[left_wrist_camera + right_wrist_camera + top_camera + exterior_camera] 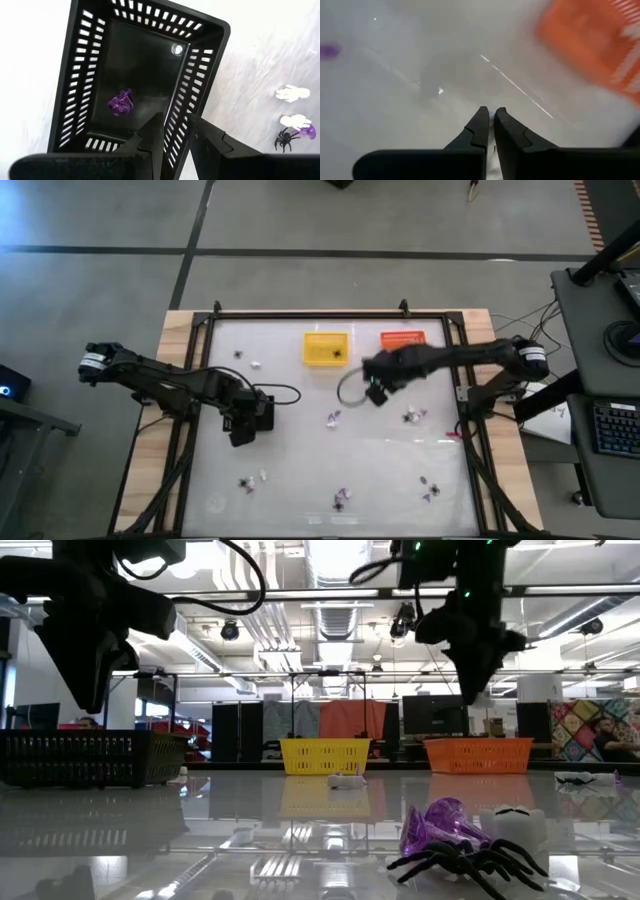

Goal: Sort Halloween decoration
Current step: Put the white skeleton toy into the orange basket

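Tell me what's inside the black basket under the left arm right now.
One purple trinket lies on the floor of the black basket. The left gripper hovers over the near wall, with a gap between its fingers, and covers the corner below it, so anything there is hidden.

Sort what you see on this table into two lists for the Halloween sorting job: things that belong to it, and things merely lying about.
Belongs to the job:
- purple trinket inside the black basket
- black spider, purple trinket, white trinket on the table
- yellow basket, orange basket
- left gripper over the black basket; right gripper, shut

Just lying about:
- keyboard beside the table
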Controlling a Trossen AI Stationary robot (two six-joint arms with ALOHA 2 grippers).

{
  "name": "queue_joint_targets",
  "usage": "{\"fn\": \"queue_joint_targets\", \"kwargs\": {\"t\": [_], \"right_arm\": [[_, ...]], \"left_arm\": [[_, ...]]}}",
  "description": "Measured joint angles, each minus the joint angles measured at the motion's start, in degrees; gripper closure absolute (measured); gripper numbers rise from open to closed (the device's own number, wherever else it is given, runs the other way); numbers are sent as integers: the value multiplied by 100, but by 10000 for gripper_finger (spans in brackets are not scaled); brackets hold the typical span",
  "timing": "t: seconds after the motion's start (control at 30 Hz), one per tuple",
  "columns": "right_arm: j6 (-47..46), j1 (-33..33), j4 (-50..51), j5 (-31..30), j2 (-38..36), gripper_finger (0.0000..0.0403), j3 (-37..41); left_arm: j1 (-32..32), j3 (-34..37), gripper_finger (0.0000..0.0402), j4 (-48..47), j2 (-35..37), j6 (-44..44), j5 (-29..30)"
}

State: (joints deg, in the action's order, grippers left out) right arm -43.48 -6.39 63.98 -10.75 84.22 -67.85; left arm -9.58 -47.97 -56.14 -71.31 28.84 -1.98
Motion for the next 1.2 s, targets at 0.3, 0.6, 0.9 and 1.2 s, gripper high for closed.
{"fn": "queue_joint_targets", "kwargs": {"t": [0.3,0.6,0.9,1.2], "right_arm": [[1689,-1994,-66,-9,-84,390,6],[2795,-3138,-305,72,130,390,22],[3632,-3508,-447,516,673,390,105],[3821,-3517,-641,197,923,390,86]], "left_arm": [[4,0,333,-35,0,387,2],[27,0,333,-42,2,750,4],[265,0,333,-42,4,993,339],[446,0,333,-37,4,1283,360]]}}
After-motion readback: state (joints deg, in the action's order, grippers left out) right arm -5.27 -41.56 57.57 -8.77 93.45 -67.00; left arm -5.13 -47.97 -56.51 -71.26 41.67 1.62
